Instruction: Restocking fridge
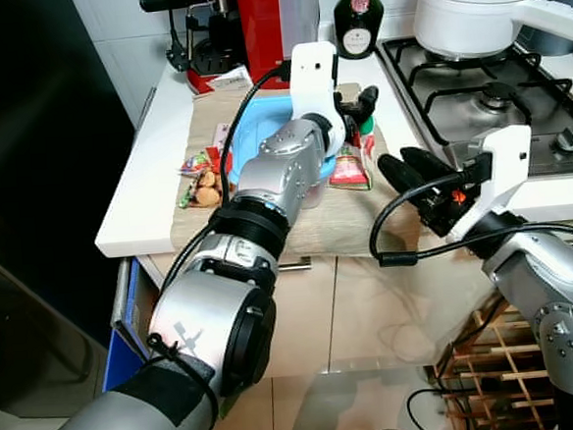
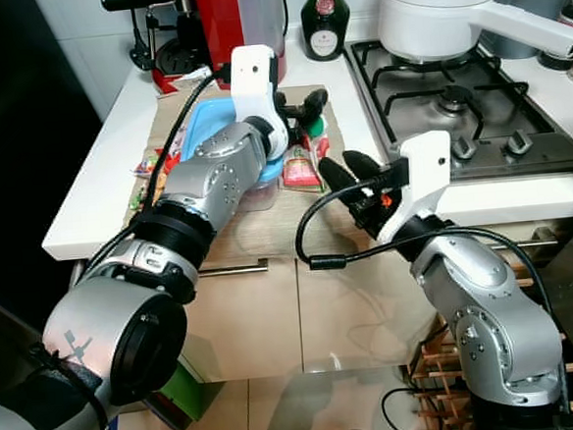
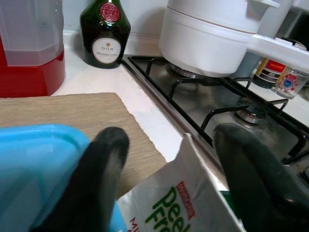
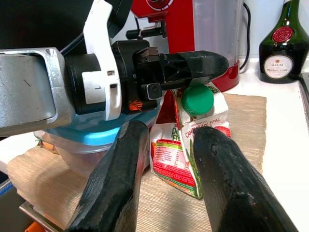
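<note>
A white, red and green carton point(image 1: 350, 166) with a green cap point(image 4: 197, 99) stands on the beige mat point(image 1: 346, 221), right beside a clear tub with a blue lid point(image 1: 266, 128). My left gripper point(image 1: 358, 107) hovers open just over the carton's top. In the left wrist view its fingers point(image 3: 104, 159) stand either side of the carton point(image 3: 178, 203), not touching it. My right gripper point(image 1: 401, 165) is open at the counter's front edge and points at the carton point(image 4: 193, 145) from a short way off, holding nothing.
At the back of the counter stand a red coffee machine point(image 1: 243, 21) and a dark green bottle point(image 1: 358, 18). A white pot point(image 1: 469, 5) sits on the gas hob point(image 1: 485, 93) to the right. Snack packets point(image 1: 201, 182) lie left of the tub. A wine rack point(image 1: 483, 359) stands below.
</note>
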`<state>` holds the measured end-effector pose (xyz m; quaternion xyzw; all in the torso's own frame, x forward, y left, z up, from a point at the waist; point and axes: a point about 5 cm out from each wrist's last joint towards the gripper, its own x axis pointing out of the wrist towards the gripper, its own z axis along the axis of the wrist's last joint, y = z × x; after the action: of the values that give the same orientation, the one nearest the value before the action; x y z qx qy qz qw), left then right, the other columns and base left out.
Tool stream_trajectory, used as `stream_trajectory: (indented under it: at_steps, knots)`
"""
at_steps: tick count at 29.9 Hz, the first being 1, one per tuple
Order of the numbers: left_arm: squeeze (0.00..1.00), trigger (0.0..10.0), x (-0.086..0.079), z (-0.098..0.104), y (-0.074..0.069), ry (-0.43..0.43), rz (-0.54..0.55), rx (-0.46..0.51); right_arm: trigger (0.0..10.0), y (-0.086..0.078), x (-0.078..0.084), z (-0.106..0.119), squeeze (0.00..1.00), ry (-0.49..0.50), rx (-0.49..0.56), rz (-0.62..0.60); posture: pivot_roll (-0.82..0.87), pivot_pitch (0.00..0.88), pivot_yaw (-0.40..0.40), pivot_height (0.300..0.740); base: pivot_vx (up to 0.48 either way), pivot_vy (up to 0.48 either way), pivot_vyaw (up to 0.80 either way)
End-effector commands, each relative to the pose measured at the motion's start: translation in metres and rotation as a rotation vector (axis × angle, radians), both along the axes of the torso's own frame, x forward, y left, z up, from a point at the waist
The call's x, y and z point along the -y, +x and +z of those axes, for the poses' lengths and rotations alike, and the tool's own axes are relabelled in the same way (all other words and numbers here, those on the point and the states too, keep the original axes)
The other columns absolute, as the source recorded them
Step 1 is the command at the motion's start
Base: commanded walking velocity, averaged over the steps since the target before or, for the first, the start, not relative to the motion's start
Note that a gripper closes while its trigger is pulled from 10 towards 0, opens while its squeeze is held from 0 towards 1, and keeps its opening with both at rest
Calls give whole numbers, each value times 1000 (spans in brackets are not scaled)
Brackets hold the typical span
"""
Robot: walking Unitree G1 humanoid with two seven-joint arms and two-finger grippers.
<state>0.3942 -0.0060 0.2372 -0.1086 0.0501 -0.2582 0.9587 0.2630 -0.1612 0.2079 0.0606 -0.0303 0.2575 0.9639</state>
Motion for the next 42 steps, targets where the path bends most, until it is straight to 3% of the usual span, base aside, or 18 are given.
stream_trajectory:
  at_steps: [1, 14, 22, 25, 30, 32, 34, 35, 37, 38, 42]
  knots:
    - [0, 0, 4, -10, -3, 4, -10, -42, 10000, 1, -3, 2, 0, 16, 2, 16, -246, 0, 93, 740, 0, 0, 0]
    - [0, 0, 19, -23, -14, -11, -110, -104, 10000, 4, -3, 1, 0, 21, 1, 5, -248, 0, 100, 740, 0, 0, 0]
    - [0, 0, -7, 26, -2, -102, -61, 126, 10000, 5, 2, 7, 0, 46, 27, -21, -236, 0, 99, 740, 0, 0, 0]
    - [0, 0, -9, 31, -2, -105, -86, 141, 10000, 6, 4, 7, 0, 48, 28, -23, -231, 0, 99, 740, 0, 0, 0]
    - [0, 0, -14, 60, -10, -178, -133, 298, 10000, 10, 5, 10, 0, 62, 39, -33, -223, 0, 98, 740, 0, 0, 0]
    - [0, 0, -15, 64, -12, -169, -153, 326, 10000, 10, 5, 10, 0, 63, 39, -32, -222, 0, 97, 740, 0, 0, 0]
    - [0, 0, -14, 62, -13, -105, -142, 345, 10000, 10, 4, 9, 0, 62, 38, -29, -220, 0, 96, 740, 0, 0, 0]
    - [173, 10000, -11, 57, -13, -86, -127, 323, 10000, 10, 3, 9, 0, 62, 35, -26, -220, 0, 96, 740, 0, 0, 0]
    - [173, 10000, -10, 55, -13, -87, -124, 314, 10000, 10, 3, 9, 0, 62, 35, -25, -220, 0, 96, 740, 0, 0, 0]
    - [1000, 10000, -8, 52, -14, -78, -121, 302, 10000, 10, 3, 8, 0, 63, 33, -24, -220, 0, 96, 740, 0, 0, 0]
    - [1000, 10000, 0, 35, -13, -10, -75, 255, 10000, 9, 0, 7, 0, 68, 26, -9, -220, 0, 99, 740, 0, 0, 0]
